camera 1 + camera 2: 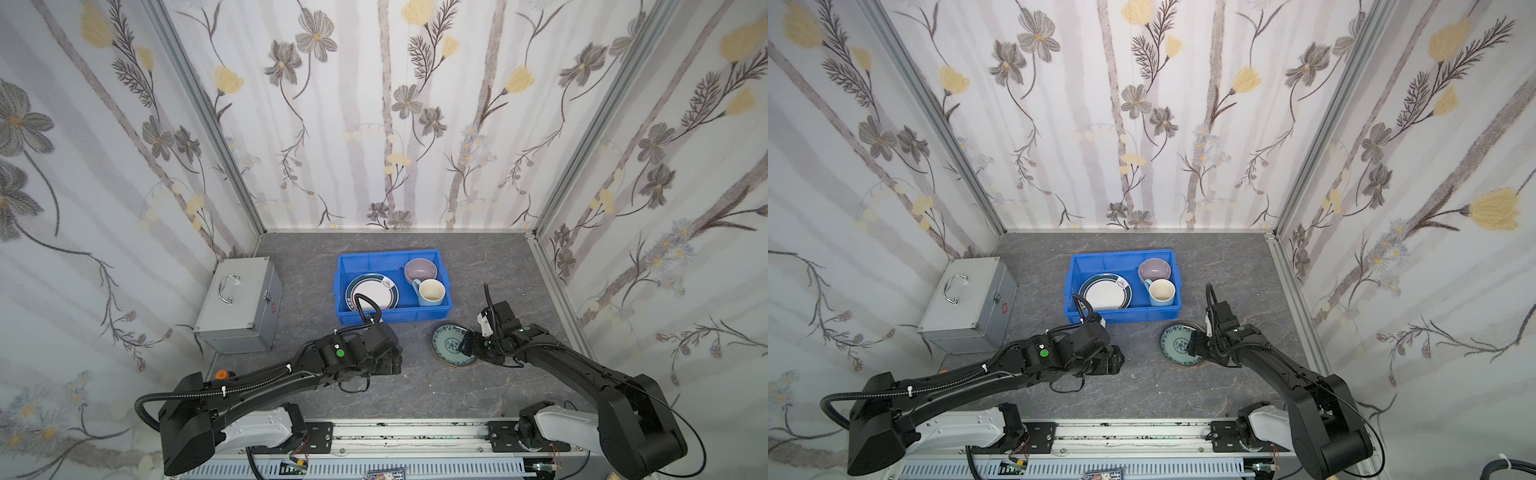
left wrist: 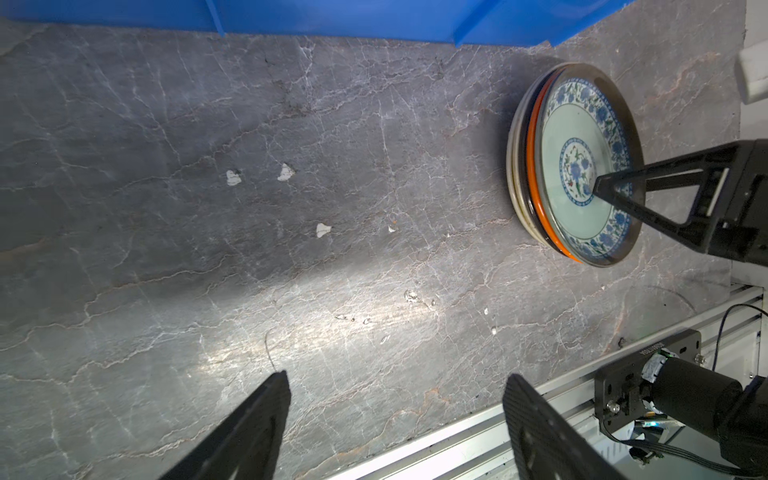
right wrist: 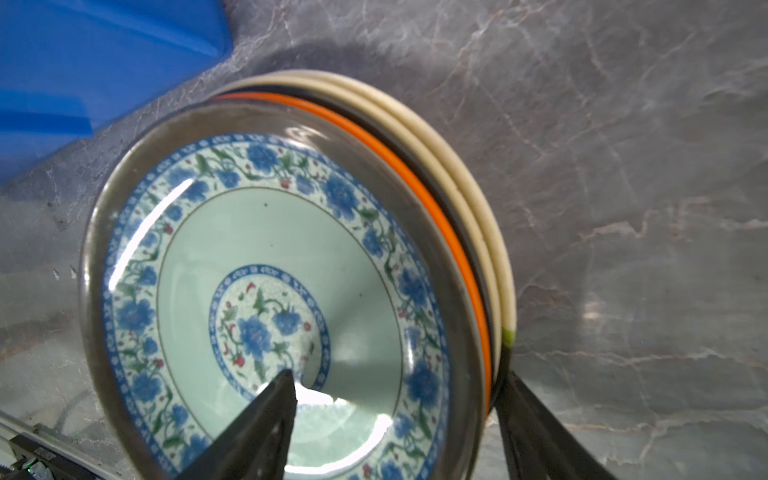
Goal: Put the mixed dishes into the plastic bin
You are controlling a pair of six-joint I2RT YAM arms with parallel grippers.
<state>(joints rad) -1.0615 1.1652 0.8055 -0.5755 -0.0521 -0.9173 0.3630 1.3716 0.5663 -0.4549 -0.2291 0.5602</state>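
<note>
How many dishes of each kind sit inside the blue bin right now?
Plates: 1, the white plate
Bowls: 1, the lilac bowl
Mugs: 1, the pale blue mug
Total: 3 in the blue bin; the plate stack on the table outside is not counted.

One bin (image 1: pixel 374 262) sits at centre frame in both top views. It holds one plate (image 1: pixel 374 289), one bowl (image 1: pixel 420 269) and one mug (image 1: pixel 431 292). One stack (image 1: pixel 444 343) of plates lies at the bin's lower right. The right wrist view shows at least four rims in it: patterned on top, then orange, black and cream. The exact count is unclear. One case (image 1: pixel 239 299) stands at left. Two arms enter from the bottom edge, a left arm (image 1: pixel 266 376) and a right arm (image 1: pixel 582 368).
</note>
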